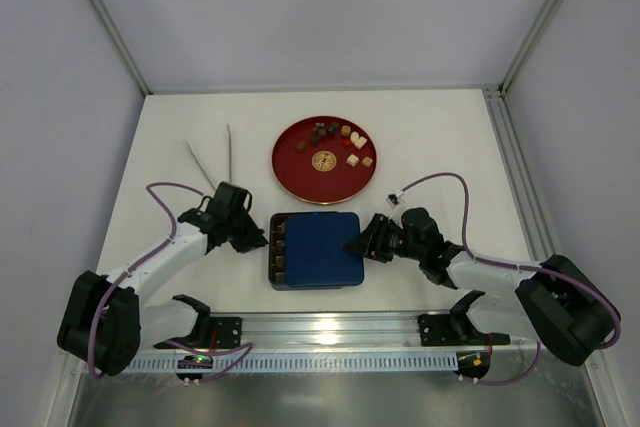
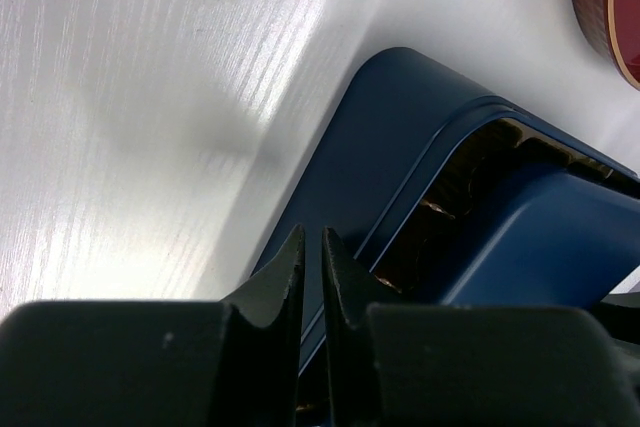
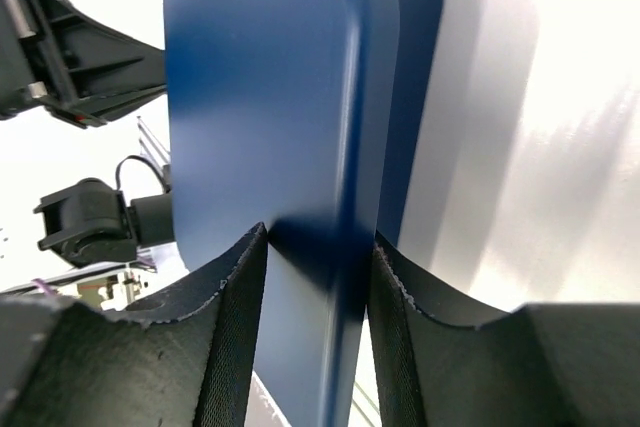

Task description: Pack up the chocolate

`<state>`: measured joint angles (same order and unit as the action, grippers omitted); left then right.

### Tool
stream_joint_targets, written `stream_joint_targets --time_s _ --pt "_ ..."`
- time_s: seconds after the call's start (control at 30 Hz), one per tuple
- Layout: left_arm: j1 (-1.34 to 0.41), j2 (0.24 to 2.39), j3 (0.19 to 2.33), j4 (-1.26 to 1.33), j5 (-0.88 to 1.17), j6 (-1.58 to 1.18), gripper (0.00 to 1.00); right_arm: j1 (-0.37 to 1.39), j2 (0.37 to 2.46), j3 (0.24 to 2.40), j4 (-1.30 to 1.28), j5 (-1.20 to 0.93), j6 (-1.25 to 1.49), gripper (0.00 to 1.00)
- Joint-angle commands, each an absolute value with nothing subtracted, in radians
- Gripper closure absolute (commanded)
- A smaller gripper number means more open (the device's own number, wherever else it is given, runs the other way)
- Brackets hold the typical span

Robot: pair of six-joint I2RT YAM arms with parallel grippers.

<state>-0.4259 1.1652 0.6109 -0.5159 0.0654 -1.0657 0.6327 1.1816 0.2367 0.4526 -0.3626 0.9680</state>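
Right gripper [image 3: 318,237] is opening around the right edge of the dark blue lid [image 1: 322,249], one finger above and one below. The lid sits offset to the right over the blue tin [image 2: 380,137], so a strip along the tin's left side is uncovered. I can see a row of chocolates [image 1: 279,249] already packed in that strip. My read is that holding the lid by its edge would let me slide or lift it without touching the contents. I can't say from this whether it's going on or coming off. Left gripper [image 1: 255,237] has its fingers nearly pressed together with nothing between them, tips at the tin's left wall. That looks like bracing so the tin doesn't skate, but I can't confirm contact. The rest of the chocolate [image 1: 337,137] is loose on the far half of the red plate [image 1: 285,175], around the gold emblem [image 1: 324,160], so packing isn't finished. Two thin sticks [image 1: 203,162] lie far left, possibly tweezers.
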Motion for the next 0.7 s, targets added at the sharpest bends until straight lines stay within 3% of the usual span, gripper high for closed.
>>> stream_joint_targets --time_s 0.0,0.67 --pt "-0.43 1.172 0.647 -0.506 0.072 -1.055 0.9 0.63 1.175 0.276 0.407 -0.314 0.905 0.55" --pt "-0.43 1.207 0.653 -0.492 0.113 -1.031 0.89 0.632 1.259 0.354 0.422 -0.302 0.907 0.56"
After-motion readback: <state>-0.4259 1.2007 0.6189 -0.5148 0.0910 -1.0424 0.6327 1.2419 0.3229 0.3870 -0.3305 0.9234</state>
